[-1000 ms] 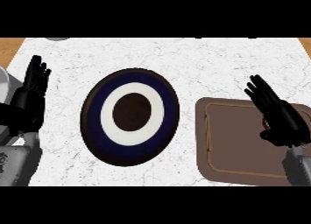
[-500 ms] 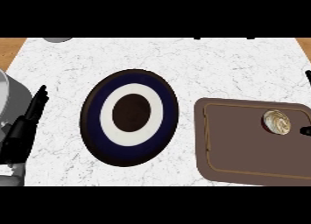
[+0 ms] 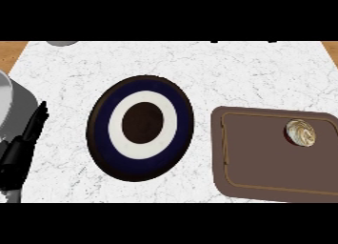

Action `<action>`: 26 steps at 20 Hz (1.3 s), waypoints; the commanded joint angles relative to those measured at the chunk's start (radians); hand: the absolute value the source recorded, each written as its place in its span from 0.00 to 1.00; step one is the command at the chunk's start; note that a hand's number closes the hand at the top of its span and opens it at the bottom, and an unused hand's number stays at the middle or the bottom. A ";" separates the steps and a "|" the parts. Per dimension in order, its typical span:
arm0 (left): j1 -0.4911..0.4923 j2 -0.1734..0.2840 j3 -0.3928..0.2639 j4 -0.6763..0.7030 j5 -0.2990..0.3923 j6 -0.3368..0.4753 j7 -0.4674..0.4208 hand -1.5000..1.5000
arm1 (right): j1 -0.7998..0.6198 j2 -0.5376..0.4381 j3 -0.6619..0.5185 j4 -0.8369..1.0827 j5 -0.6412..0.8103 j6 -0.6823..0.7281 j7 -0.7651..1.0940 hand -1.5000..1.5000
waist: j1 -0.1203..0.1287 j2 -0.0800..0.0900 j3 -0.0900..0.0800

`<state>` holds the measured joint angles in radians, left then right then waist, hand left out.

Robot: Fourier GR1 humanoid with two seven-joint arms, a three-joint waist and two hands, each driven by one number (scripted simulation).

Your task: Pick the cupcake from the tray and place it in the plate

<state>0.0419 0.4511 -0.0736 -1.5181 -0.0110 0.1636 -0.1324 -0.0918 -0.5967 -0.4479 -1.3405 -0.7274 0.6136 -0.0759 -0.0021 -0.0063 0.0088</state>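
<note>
Sitting in brown tray [image 3: 263, 167], cupcake [image 3: 301, 132], plate [image 3: 140, 127] beside it

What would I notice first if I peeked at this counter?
Probably the big round plate in the middle, ringed dark blue, white and brown like a target. To its right lies a brown tray with a small swirly cupcake near its far right corner. A black left hand shows at the left edge.
</note>
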 commanded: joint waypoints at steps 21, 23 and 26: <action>0.008 -0.067 0.025 0.085 -0.051 -0.002 0.001 0.50 | -0.251 -0.224 0.328 0.227 0.719 0.249 -0.095 0.00 | 0.014 0.010 -0.008; 0.016 -0.061 0.028 0.099 -0.072 0.007 -0.043 0.50 | -0.299 -0.222 0.384 0.279 0.824 0.230 -0.146 0.00 | 0.027 0.014 -0.008; 0.061 -0.037 0.045 0.083 -0.044 -0.044 -0.058 0.50 | -0.288 -0.230 0.441 0.328 0.942 0.212 -0.270 0.00 | 0.030 0.013 -0.007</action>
<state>0.0715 0.4083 -0.0423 -1.4582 -0.0633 0.1473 -0.1490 -0.3585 -0.8348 -0.0800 -1.0763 0.0691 0.8383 -0.2177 0.0227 0.0056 0.0015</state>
